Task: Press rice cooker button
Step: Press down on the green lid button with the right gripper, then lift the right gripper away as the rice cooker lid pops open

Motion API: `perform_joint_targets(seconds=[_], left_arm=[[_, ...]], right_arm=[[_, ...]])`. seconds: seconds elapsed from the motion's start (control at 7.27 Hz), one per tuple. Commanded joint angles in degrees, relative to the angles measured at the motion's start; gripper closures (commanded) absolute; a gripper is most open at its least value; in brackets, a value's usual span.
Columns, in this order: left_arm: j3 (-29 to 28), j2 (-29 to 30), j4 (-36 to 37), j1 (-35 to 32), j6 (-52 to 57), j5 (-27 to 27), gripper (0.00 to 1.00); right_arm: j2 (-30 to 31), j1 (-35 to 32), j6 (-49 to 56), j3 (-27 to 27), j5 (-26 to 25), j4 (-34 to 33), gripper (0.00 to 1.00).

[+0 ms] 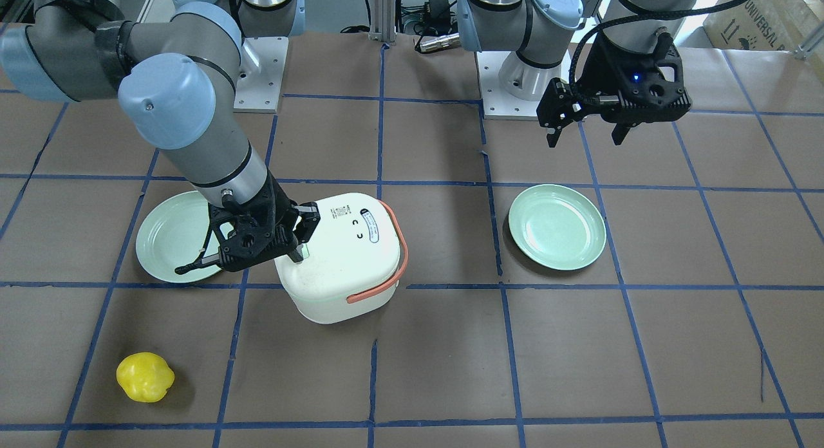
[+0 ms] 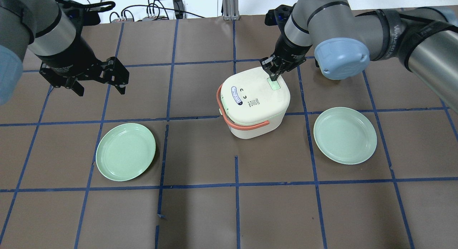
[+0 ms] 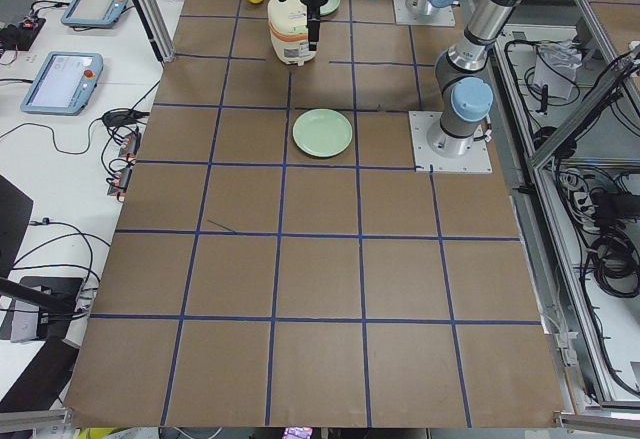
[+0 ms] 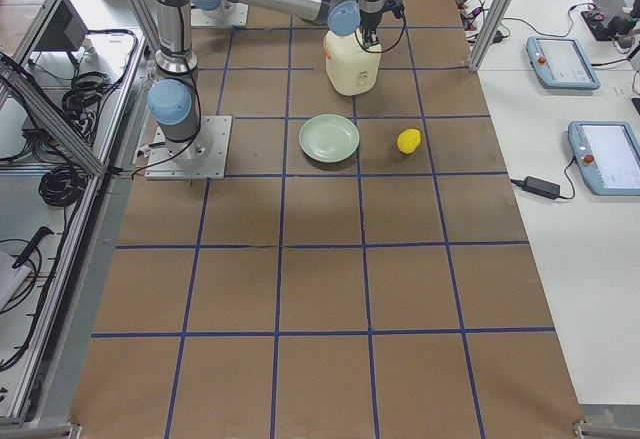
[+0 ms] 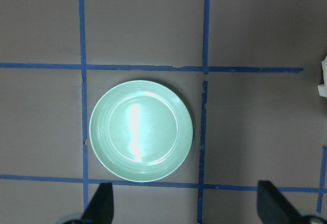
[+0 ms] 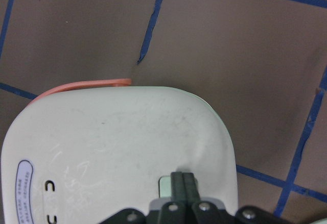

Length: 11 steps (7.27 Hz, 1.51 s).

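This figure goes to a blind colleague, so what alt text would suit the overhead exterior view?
The right gripper, shut, has its tips on the pale green button atop the white rice cooker at mid-table. The left gripper hangs open, away from it. The left green plate and right green plate flank the cooker.

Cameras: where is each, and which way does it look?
Front-facing: across table, facing robot; left gripper, right gripper.
Overhead: behind robot, looking down; both grippers.
Left side: table's end; robot upper right.
Right side: other end; robot upper left.
Left wrist: down on plate; fingertips.
Right wrist: down on rice cooker; shut fingers.
Both side views share the rice cooker.
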State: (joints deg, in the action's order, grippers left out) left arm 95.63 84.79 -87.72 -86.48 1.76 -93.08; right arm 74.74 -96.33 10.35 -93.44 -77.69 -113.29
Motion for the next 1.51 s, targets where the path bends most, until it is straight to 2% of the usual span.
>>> perform_joint_targets(seconds=[0.0,0.41,0.55,0.69,0.83,0.96,1.38], left_arm=[[0.0,-0.06,0.0,0.0,0.0,0.0,0.0],[0.0,0.03,0.0,0.0,0.0,0.0,0.0],[0.0,0.03,0.0,0.0,0.0,0.0,0.0],[0.0,0.03,0.0,0.0,0.0,0.0,0.0],[0.0,0.03,0.0,0.0,0.0,0.0,0.0],[0.0,0.03,-0.09,0.0,0.0,0.0,0.0],[0.0,-0.06,0.0,0.0,0.0,0.0,0.0]], right_arm=[[-0.73,0.01,0.46,0.27,0.0,-0.27,0.93],[0.23,0.01,0.37,0.8,0.0,0.25,0.91],[1.19,0.01,-0.06,1.15,-0.26,0.52,0.77],[3.03,0.01,-0.24,1.41,-0.27,2.96,0.45],[5.22,0.01,-0.5,1.94,-0.44,4.11,0.06],[6.9,0.27,-0.85,2.29,-1.31,5.87,0.0],[8.67,3.24,-2.09,6.14,-5.18,7.11,0.0]])
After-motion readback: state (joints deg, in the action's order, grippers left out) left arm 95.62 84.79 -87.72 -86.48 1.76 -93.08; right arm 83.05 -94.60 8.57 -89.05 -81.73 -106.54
